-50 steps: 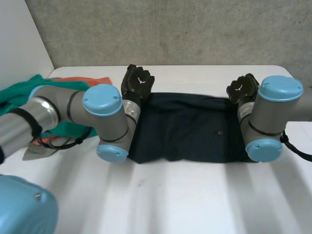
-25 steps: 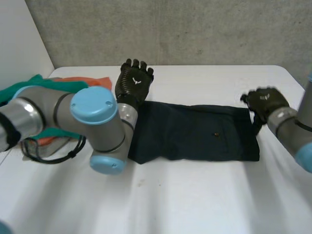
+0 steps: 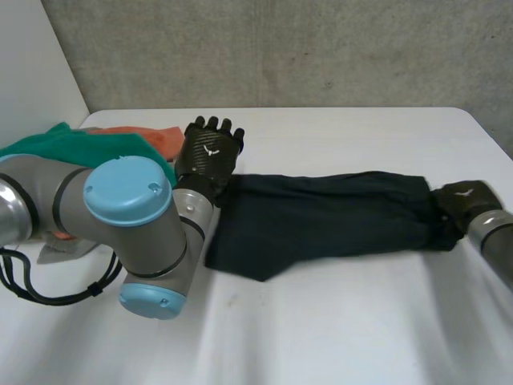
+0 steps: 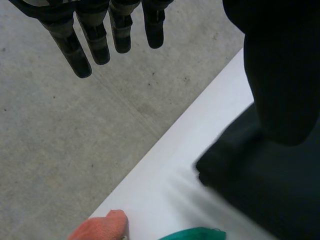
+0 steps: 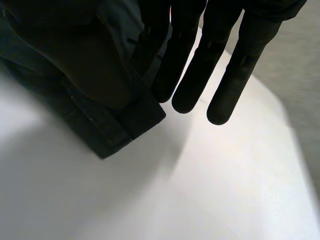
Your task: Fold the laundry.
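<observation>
A dark navy garment (image 3: pixel 321 216) lies stretched across the middle of the white table (image 3: pixel 321 329). My left hand (image 3: pixel 210 152) hovers at the garment's far left corner, open, with straight fingers (image 4: pixel 95 40) holding nothing; the cloth (image 4: pixel 270 190) lies below its thumb. My right hand (image 3: pixel 463 200) is at the garment's right end, near the table's right side. In the right wrist view its straight fingers (image 5: pixel 200 65) and thumb pinch the banded edge of the cloth (image 5: pixel 115 122).
A pile of green cloth (image 3: pixel 72 144) and orange cloth (image 3: pixel 152 136) sits at the far left, behind my left arm; the orange cloth (image 4: pixel 102 227) shows beyond the garment's corner. A grey concrete wall rises behind the table's far edge.
My left hand has let go of the far left corner and opened. My right hand has closed on the right end and pulled it rightward, drawing the garment out longer.
</observation>
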Robot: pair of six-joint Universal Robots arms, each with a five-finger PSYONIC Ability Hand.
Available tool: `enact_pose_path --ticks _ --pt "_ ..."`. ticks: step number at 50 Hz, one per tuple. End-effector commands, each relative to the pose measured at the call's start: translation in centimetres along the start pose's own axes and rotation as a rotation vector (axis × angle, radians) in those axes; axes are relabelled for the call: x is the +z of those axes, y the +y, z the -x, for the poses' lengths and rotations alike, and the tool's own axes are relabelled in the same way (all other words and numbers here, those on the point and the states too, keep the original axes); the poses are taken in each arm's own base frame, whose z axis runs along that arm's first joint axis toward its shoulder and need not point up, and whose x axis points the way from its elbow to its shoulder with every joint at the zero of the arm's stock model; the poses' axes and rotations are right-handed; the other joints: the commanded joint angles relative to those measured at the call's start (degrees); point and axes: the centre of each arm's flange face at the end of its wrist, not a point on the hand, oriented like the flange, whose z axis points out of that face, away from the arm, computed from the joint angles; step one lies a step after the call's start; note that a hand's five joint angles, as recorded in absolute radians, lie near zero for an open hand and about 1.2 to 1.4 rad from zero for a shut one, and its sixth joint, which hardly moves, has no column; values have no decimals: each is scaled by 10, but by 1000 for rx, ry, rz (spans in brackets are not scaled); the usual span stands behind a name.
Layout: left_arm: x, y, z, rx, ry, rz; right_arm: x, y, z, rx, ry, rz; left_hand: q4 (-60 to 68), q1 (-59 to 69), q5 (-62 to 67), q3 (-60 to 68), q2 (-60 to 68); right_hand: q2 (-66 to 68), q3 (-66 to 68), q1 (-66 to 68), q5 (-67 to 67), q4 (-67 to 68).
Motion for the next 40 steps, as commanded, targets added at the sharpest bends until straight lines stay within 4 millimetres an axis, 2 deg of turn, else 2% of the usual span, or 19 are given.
enact_pose_path --ticks 1,5,6,8,10,12,13,15,16,20,21,23,24,25,27,31,32,36,40 --pt "-10 -18 12 -6 -16 -33 -9 -6 -38 -307 160 26 -17 -12 -28 -20 -17 129 121 200 151 115" --pt "-13 -18 15 -9 -24 -28 -13 -32 -17 -364 152 -97 -17 -12 -28 -20 -17 129 121 200 151 115" --pt "-14 -18 16 -11 -25 -27 -20 -54 12 -394 105 -202 -17 -12 -28 -20 -17 129 121 200 151 115" --pt "-17 -21 18 -21 -30 -30 -28 -69 37 -416 62 -287 -17 -12 -28 -20 -17 129 121 200 151 115" --pt "-20 -22 20 -38 -30 -32 -47 -85 83 -451 -44 -427 -17 -12 -28 -20 -17 129 121 200 151 115" --pt "-21 -22 20 -48 -29 -29 -59 -88 108 -481 -119 -501 -17 -12 -28 -20 -17 129 121 200 151 115" --pt "-22 -22 21 -53 -31 -30 -74 -83 141 -512 -237 -571 -17 -12 -28 -20 -17 129 121 200 151 115" --pt "-23 -23 24 -65 -37 -30 -87 -76 167 -539 -345 -626 -17 -12 -28 -20 -17 129 121 200 151 115" --pt "-24 -23 25 -67 -39 -31 -100 -67 191 -573 -452 -678 -17 -12 -28 -20 -17 129 121 200 151 115" --pt "-24 -23 28 -70 -46 -28 -111 -54 219 -616 -580 -726 -17 -12 -28 -20 -17 129 121 200 151 115" --pt "-24 -23 29 -70 -48 -28 -111 -55 219 -614 -579 -728 -17 -12 -28 -20 -17 118 110 188 140 104" --pt "-23 -24 31 -71 -52 -32 -111 -56 219 -611 -577 -729 -17 -12 -28 -20 -17 -234 -242 -163 -212 -248" --pt "-23 -24 31 -71 -54 -33 -111 -58 217 -597 -572 -726 -17 -12 -28 -20 -17 -519 -527 -448 -497 -532" --pt "-22 -24 32 -71 -55 -35 -112 -59 217 -583 -575 -724 -17 -12 -28 -20 -17 -571 -579 -500 -549 -585" --pt "-20 -27 34 -73 -62 -46 -113 -64 212 -531 -572 -713 -17 -12 -28 -20 -17 -571 -579 -500 -549 -585" --pt "-15 -37 38 -79 -78 -81 -113 -91 171 -288 -527 -687 -17 -12 -28 -20 -17 -571 -579 -500 -549 -585" --pt "-14 -40 37 -81 -78 -91 -112 -100 152 -161 -512 -670 -17 -12 -28 -20 -17 -571 -579 -500 -549 -585" --pt "-8 -52 36 -111 -76 -128 -101 -114 113 132 -490 -618 -17 -12 -28 -20 -17 -571 -579 -500 -549 -585" --pt "-5 -57 18 -179 -24 -145 -85 -113 84 268 -445 -531 -17 -12 -28 -20 -17 -571 -579 -500 -549 -585"
